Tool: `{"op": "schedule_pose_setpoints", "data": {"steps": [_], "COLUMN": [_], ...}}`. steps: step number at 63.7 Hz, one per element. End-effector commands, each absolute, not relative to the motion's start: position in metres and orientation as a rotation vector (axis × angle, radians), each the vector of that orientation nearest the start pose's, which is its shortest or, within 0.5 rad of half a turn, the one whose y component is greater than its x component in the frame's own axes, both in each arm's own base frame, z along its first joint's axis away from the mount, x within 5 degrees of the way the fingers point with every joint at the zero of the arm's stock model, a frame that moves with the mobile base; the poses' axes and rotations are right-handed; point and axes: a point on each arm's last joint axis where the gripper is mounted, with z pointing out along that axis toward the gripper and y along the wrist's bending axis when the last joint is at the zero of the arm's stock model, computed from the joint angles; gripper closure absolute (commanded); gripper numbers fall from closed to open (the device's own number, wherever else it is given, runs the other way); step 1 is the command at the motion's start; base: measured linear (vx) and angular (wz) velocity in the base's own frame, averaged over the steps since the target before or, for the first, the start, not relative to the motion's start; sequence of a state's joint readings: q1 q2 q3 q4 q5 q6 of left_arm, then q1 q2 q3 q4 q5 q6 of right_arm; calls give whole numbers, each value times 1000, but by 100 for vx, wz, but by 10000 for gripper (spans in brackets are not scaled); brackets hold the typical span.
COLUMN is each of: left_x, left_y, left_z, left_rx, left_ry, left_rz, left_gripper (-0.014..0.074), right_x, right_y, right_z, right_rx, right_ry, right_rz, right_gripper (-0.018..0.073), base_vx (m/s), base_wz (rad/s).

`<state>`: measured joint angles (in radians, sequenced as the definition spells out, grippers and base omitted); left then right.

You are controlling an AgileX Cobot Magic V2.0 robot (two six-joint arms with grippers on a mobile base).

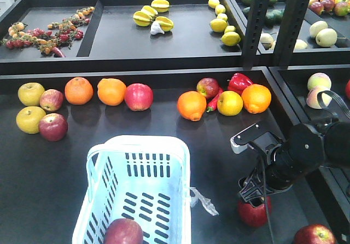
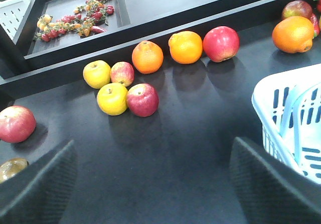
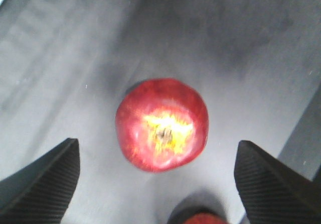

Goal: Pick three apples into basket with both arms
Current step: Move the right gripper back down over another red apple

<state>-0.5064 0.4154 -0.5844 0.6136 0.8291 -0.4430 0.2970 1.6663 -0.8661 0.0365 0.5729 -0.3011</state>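
A dark red apple (image 1: 123,231) lies inside the pale blue basket (image 1: 164,145) at the bottom centre. My right gripper (image 1: 252,193) hangs open just above a second apple (image 1: 253,212) on the black shelf. In the right wrist view this apple (image 3: 161,124) sits stem up, ahead of and between the spread fingers of the gripper (image 3: 156,143), not touching them. A third apple (image 1: 314,234) lies at the bottom right. My left gripper (image 2: 154,142) is open over bare shelf, with the basket's rim (image 2: 281,108) to its right. The left arm does not show in the front view.
Along the shelf's back edge stand oranges (image 1: 79,90), yellow apples (image 1: 30,119), other red apples (image 1: 53,127) and a red pepper (image 1: 239,82). A raised divider (image 1: 136,69) separates the upper tray of starfruit and lemons. Black uprights (image 1: 257,19) rise at the right.
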Motion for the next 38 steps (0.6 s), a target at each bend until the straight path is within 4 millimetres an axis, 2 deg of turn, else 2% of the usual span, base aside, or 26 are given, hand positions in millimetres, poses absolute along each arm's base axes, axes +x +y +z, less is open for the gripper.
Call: {"op": "schedule_pose_setpoints", "data": {"steps": [1,20,30,38], "left_x": [80,80,80,80], "left_y": [-1,-1,-1,-1], "left_z": [331,331,331,331], "left_rx": [242,242,242,242], "left_ry": [1916,1916,1916,1916], "left_rz": [114,114,114,114], "left_gripper": [11,11,11,11], "right_x": [291,300,300,300], "right_y": [88,91,91,91], "right_z": [172,124,107,104], "right_rx": [-796,-799,-812,-814], "right_ry": [2682,2781,2826,2834], "right_rz": [24,24,24,23], "right_gripper": [-36,-36,-34,15], "base_vx": [0,0,0,0], "base_wz": [0,0,0,0]}}
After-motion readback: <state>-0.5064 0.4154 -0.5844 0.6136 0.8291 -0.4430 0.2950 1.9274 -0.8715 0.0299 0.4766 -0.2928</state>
